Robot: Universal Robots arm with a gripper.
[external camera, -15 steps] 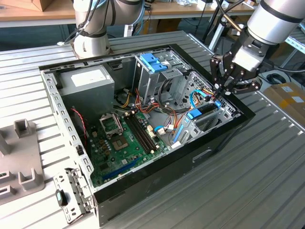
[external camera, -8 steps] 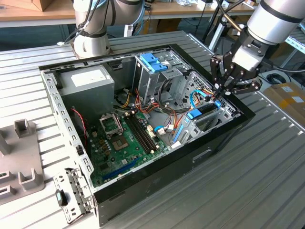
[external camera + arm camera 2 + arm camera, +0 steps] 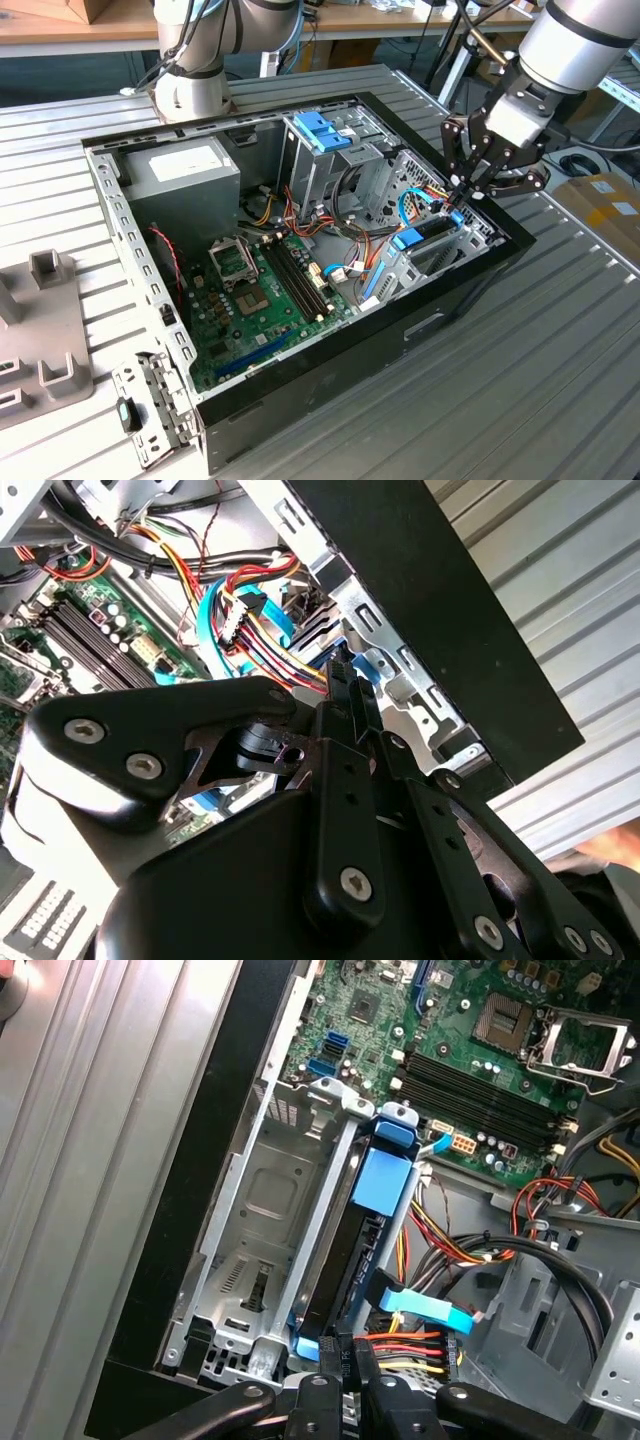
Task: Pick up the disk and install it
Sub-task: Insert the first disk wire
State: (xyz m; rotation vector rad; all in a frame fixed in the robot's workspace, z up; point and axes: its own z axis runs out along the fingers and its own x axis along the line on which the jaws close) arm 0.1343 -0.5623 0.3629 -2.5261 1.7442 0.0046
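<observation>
Disk [image 3: 385, 1175]: seated on edge in the drive bay [image 3: 255, 1250] of the open computer case [image 3: 420, 325], directly under the gripper [image 3: 460, 200].
Gripper: fingers together, tips at the disk's end.
Counter [image 3: 540, 380]: ribbed grey metal, carrying the case.
Arm: reaches down into the case from the exterior view's right.

Arm [image 3: 575, 45] — reaching in from the exterior view's right, wrist angled downward. Gripper [image 3: 458, 196] — black fingers [image 3: 345, 1365] drawn close together, tips pointing down.

The disk [image 3: 365, 1250], dark with blue carrier frame, stands on edge in the drive bay [image 3: 250, 1250].
</observation>
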